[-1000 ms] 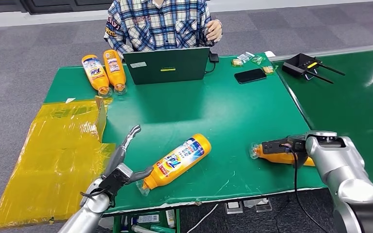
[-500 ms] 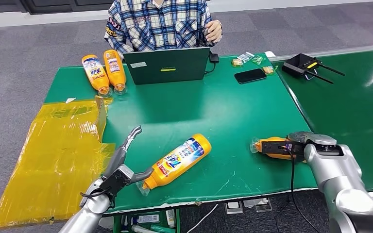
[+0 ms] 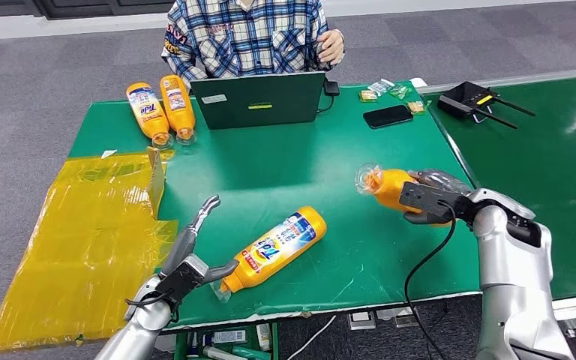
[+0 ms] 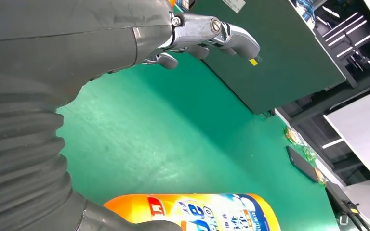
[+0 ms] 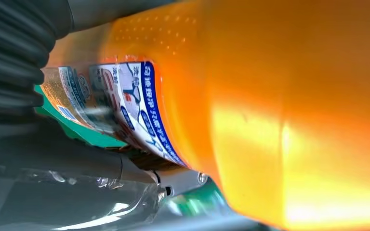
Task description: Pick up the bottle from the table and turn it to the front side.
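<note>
Right robot hand [image 3: 429,199] grips orange bottle [image 3: 387,186] clear of green surface [image 3: 330,172]; wrist cam shows its label [image 5: 125,108]. Left robot hand [image 3: 187,259] spread wide beside second bottle [image 3: 274,249]; laptop [image 3: 259,100] behind

The right hand [image 3: 426,199] covers the rear of the held bottle [image 3: 390,187], so its base and most of its label are hidden in the head view. In the right wrist view that bottle [image 5: 270,110] runs off the picture's edges and its label print is blurred. Beside the left hand [image 3: 184,274], the lying bottle [image 4: 207,214] is cut off in the left wrist view.
</note>
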Robot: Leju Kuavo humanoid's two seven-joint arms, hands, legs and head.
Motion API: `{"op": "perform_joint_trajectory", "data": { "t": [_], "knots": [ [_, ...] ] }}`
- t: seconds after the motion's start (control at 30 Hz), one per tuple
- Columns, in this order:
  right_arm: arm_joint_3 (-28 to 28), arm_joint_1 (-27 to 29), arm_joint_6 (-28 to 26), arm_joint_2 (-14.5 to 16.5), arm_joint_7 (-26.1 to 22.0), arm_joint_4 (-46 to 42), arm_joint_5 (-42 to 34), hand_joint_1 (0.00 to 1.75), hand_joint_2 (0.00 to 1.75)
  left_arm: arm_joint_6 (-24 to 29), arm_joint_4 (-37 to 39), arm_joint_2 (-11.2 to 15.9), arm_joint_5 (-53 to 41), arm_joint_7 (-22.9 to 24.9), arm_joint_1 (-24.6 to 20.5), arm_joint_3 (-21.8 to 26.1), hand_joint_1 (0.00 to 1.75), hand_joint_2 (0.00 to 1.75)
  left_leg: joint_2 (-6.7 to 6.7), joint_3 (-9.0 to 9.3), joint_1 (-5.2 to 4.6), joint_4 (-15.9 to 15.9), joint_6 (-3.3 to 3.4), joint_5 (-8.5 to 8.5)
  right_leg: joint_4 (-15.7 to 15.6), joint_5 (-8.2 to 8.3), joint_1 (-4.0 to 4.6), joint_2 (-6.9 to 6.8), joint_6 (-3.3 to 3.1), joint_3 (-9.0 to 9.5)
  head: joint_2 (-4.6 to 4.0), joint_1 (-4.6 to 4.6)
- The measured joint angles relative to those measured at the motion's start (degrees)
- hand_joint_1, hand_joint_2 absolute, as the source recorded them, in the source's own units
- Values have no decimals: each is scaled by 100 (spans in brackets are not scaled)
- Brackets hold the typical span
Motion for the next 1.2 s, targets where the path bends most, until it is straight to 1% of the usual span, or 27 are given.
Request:
{"op": "perform_joint_trajectory", "data": {
  "t": [0.17, 0.2, 0.23, 0.3, 0.37, 0.5, 0.67, 0.77, 0.9, 1.07, 1.2],
  "knots": [
    [5, 36, 0, 58, -18, -183, -109, 175, 175, -6, 2, -3, 14, -1, -4, 5, 0, 175, 8, 0, 0, 0, -1, -1, 0, 0, 0, 9, 0, -2, 1, -1],
    [38, 73, 0, 120, -28, -389, -152, 175, 175, -6, 5, -8, 36, -1, -12, 5, 0, 175, 15, 0, 0, 0, -1, -2, 0, 1, -1, 14, 0, -4, 1, -1],
    [128, 123, 0, 222, -39, -776, -234, 175, 175, -2, 14, -14, 74, -1, -30, 5, 0, 175, 23, 0, -1, 0, -1, -2, 0, 1, -1, 20, -1, -9, 1, -1],
    [505, 222, 0, 514, -62, -2108, -544, 175, 175, 24, 45, -28, 161, -1, -76, 5, 0, 175, 43, 0, -1, 0, -3, -5, 0, 3, -1, 39, -2, -18, 1, -1],
    [806, 259, 0, 668, -57, -3022, -847, 175, 175, 62, 65, -31, 215, -1, -94, 5, 0, 175, 49, 0, -1, 0, -5, -6, -1, 3, 0, 47, -2, -22, 2, -1],
    [947, 293, -1, 723, -49, -3525, -1150, 175, 175, 115, 66, -25, 279, -1, -91, 5, 0, 175, 58, 1, -2, 0, -5, -7, -2, 4, -2, 57, -2, -23, 0, -1],
    [1074, 324, 1, 832, -45, -3888, -1630, 175, 175, 209, 66, -8, 391, -1, -85, 4, 0, 175, 76, 2, -2, 0, -6, -8, -2, 8, -1, 75, -2, -27, 2, -1],
    [1170, 358, 1, 945, -44, -3943, -1942, 175, 175, 269, 64, -1, 450, -1, -79, -3, 0, 175, 83, 4, -1, 0, -7, -8, -1, 9, 1, 83, -3, -29, 1, -1],
    [1322, 452, -2, 1122, -43, -3927, -2157, 175, 175, 297, 62, 2, 479, -1, -67, -9, 0, 175, 88, 3, 1, -1, -7, -8, 0, 10, 2, 87, -5, -31, 1, -1],
    [1551, 558, 0, 1301, -42, -3638, -2424, 175, 175, 459, 62, 18, 737, -1, -69, -120, 0, 175, 94, 4, 1, -1, -8, -9, 0, 11, 1, 93, -6, -32, 1, -1],
    [1628, 620, 0, 1393, -40, -3253, -2492, 175, 175, 488, 62, 23, 724, -1, -72, -201, 0, 175, 94, 4, 0, -1, -8, -9, -1, 12, 0, 93, -6, -33, 2, -1]
  ]
}}
